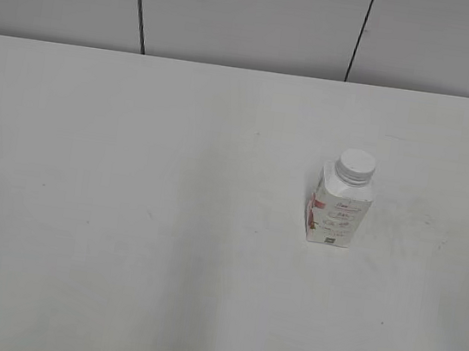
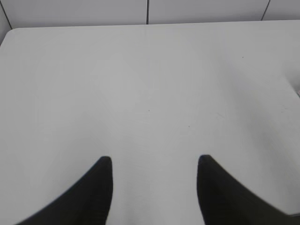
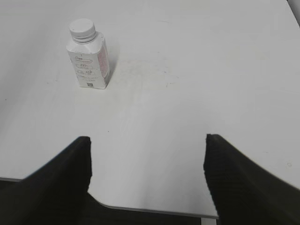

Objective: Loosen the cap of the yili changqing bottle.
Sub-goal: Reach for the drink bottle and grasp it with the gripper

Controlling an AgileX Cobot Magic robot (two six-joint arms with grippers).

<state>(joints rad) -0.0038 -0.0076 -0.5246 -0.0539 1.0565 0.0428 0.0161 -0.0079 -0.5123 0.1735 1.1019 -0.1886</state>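
Observation:
The yili changqing bottle (image 1: 340,211) stands upright on the white table, right of the middle in the exterior view. It is white with pink-red side markings and small dark print. Its white ribbed cap (image 1: 357,166) sits on the neck. In the right wrist view the bottle (image 3: 89,63) and cap (image 3: 82,29) are far off at the upper left. My right gripper (image 3: 147,140) is open and empty near the table's front edge. My left gripper (image 2: 154,161) is open and empty over bare table. Neither gripper shows in the exterior view.
The white table (image 1: 126,213) runs back to a grey panelled wall (image 1: 239,12). Its front edge (image 3: 154,210) shows below my right gripper, and its rounded far left corner (image 2: 9,35) shows in the left wrist view.

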